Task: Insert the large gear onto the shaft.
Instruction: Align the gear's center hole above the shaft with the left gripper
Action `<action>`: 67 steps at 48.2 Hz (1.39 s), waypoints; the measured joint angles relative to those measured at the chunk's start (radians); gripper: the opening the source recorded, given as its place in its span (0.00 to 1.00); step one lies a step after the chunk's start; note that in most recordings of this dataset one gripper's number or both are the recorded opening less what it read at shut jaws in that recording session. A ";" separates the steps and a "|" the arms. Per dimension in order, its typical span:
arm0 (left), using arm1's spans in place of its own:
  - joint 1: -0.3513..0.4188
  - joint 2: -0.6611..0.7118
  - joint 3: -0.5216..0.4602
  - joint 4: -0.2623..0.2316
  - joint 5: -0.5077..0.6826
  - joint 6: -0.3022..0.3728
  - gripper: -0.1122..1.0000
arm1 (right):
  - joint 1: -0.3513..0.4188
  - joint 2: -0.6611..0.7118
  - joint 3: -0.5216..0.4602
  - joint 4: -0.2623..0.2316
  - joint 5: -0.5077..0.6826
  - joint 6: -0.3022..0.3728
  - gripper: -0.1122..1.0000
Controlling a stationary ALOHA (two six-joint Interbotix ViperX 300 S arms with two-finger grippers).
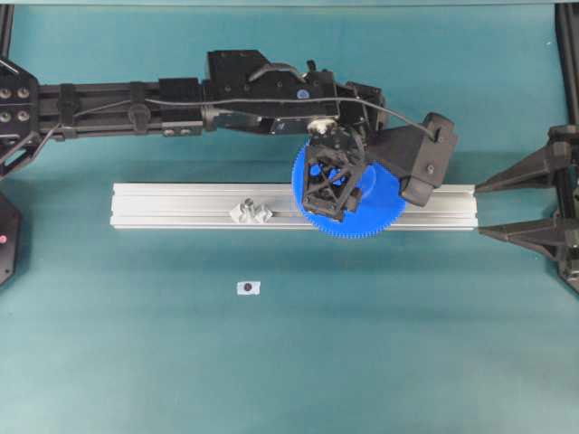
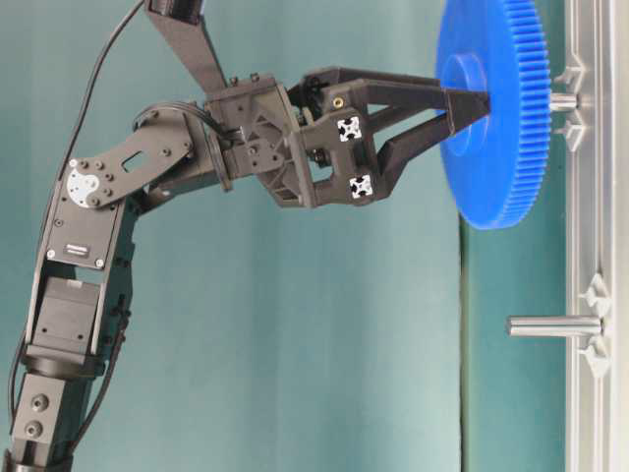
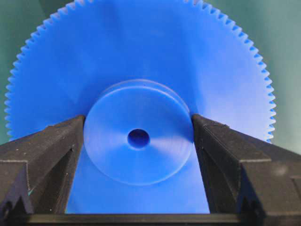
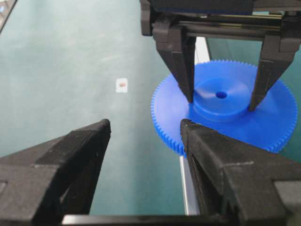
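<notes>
Above the right half of the rail [image 1: 181, 206], the left tool [image 1: 333, 185] grasps the gear [image 1: 384, 203] by its raised hub, one finger [image 3: 51, 150] on each side, as the left wrist view shows plainly. The table-level view has the gear flat-on to the rail with the shaft [image 2: 562, 100] behind it, only its base end showing between the disc and the rail; whether the pin has entered the centre hole I cannot tell, since the disc hides that spot. A second pin [image 2: 552, 325] stands bare further along the rail.

To do this step well, I judge the hole must sit square over the pin before any push. The hole is small and the pin thin, so a slight tilt of the disc would make it bind. Keep the disc parallel to the rail, ease it along the pin's axis, and loosen the grip only once the hub seats against the clear base pieces. A sideways nudge risks bending the pin or shifting the rail.

The right tool [image 4: 141, 141] is released, jaws wide, parked well right of the work and holding nothing.

The bench [image 1: 407, 344] is plain teal, flat and matte. A small white tag [image 1: 248, 287] lies near of the rail, well apart from it. A clear bracket [image 1: 251, 212] with the spare pin sits mid-rail. Room around the gear looks ample on all sides.
</notes>
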 measured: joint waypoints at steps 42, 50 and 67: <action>0.014 -0.028 0.081 -0.003 -0.089 -0.087 0.84 | -0.009 -0.002 0.002 0.000 0.002 0.000 0.73; 0.003 -0.035 0.098 -0.003 -0.130 -0.094 0.84 | -0.009 -0.002 0.002 0.000 0.002 0.000 0.73; 0.000 -0.032 0.103 -0.003 -0.176 -0.097 0.91 | -0.009 -0.003 0.002 0.003 0.002 0.000 0.73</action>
